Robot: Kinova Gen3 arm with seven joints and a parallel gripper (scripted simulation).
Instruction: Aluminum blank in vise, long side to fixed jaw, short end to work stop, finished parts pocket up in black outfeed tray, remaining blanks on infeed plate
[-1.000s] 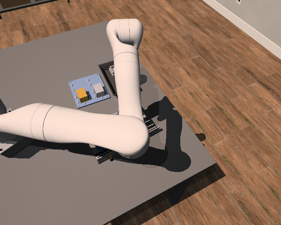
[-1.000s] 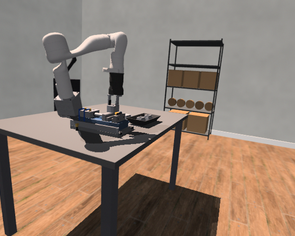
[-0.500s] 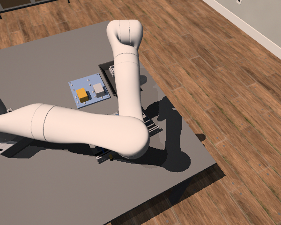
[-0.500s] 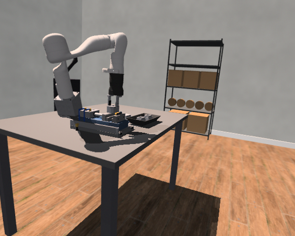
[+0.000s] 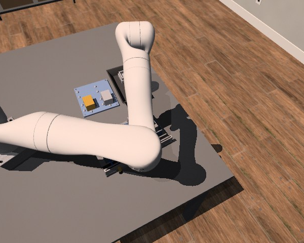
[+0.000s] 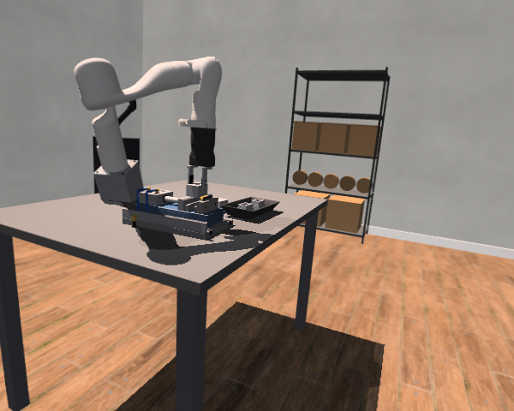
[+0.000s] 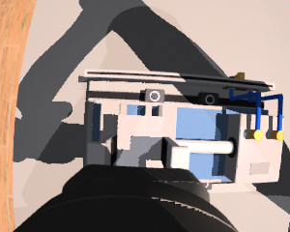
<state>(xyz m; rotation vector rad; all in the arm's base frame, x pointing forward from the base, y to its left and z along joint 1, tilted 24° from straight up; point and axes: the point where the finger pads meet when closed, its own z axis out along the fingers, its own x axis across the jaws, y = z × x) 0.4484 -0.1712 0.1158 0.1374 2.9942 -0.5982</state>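
Hand point(image 6: 197, 176) clamped on gray blank point(image 6: 196, 189), above the open vise point(image 6: 173, 211) point(image 7: 195, 123). Best lowered level and slowly between the jaws, then nudged against fixed jaw point(image 6: 206, 205) and stop before release.

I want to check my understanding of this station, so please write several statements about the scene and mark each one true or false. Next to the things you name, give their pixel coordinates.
1. The gripper point(image 6: 197, 176) holds a gray block point(image 6: 196, 189). True.
2. The yellow block point(image 5: 88, 103) lies in the black tray. False: it is on the blue plate point(image 5: 96, 111).
3. A gray block point(image 5: 107, 97) is on the same plate as the yellow one. True.
4. The black tray point(image 5: 115, 84) point(image 6: 248, 214) holds no parts. False: two gray parts point(image 6: 245, 205) point(image 6: 258, 202) are in it.
5. The hoses point(image 7: 258, 113) point(image 6: 138, 199) on the vise are red. False: they are blue.
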